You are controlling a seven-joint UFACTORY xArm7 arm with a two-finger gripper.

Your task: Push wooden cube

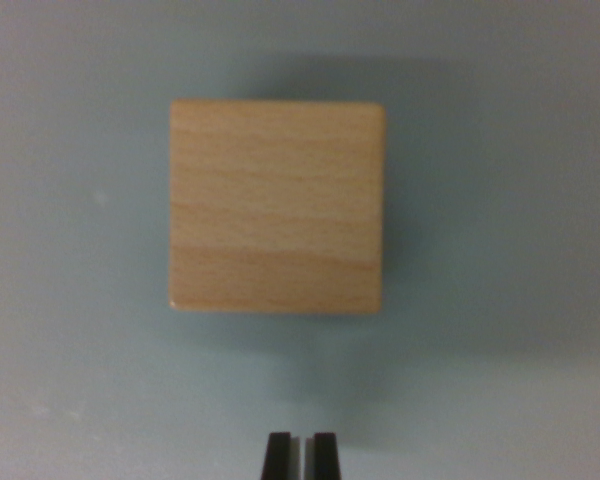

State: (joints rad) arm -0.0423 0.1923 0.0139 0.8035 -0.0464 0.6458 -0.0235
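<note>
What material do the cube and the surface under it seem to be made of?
The cube looks like pale, smooth, unpainted wood: grain lines run across its top face, and its corners are slightly rounded. The surface looks like a plain, matte grey-blue sheet or tabletop; the blurred picture leaves its material open.

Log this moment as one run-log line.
phase: pre-push | wooden cube: flat on blue-grey surface, untouched | gripper: jaws nearly shut, empty, below cube in wrist view, visible gap between | contact: none
</note>
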